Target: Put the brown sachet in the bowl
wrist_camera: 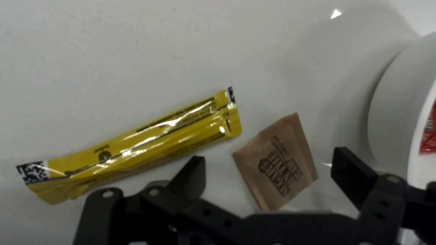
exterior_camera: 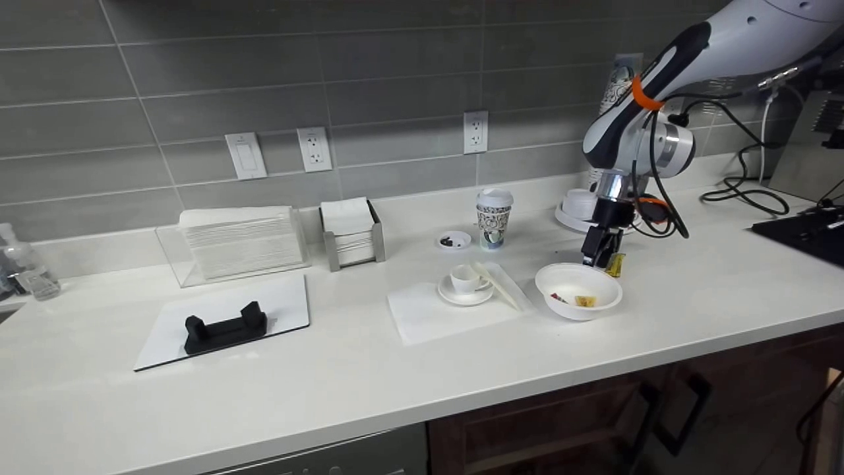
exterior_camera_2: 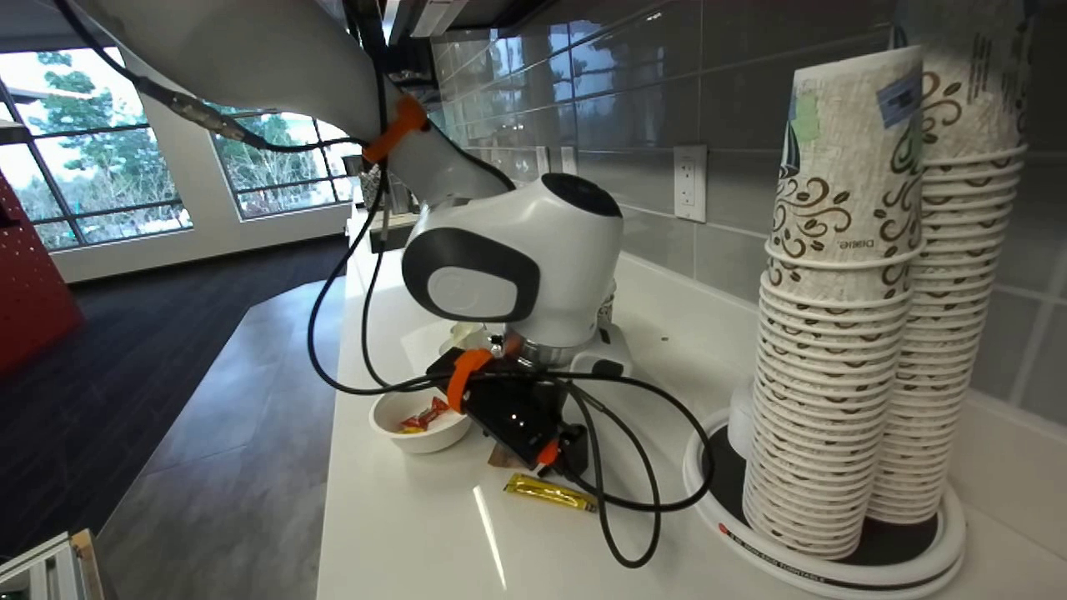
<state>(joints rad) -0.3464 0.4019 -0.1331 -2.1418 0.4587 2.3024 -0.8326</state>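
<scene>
The brown sachet [wrist_camera: 277, 163] lies flat on the white counter in the wrist view, between my two fingers and touching neither. A bit of it shows in an exterior view [exterior_camera_2: 503, 456]. My gripper [wrist_camera: 269, 157] is open and empty, low over the counter; it also shows in an exterior view [exterior_camera: 597, 257]. The white bowl [exterior_camera: 583, 280] stands close beside the gripper and holds a red and a yellow packet. The bowl's side is at the right of the wrist view [wrist_camera: 391, 115], near my right finger. It also shows in an exterior view [exterior_camera_2: 421, 443].
A yellow packet [wrist_camera: 143, 149] lies by the left finger. A saucer with a cup [exterior_camera: 465, 297], a lidded paper cup [exterior_camera: 494, 221] and a small dish [exterior_camera: 453, 239] stand nearby. Stacked cups [exterior_camera_2: 834, 375] stand on a turntable by the wall. Cables hang from the arm.
</scene>
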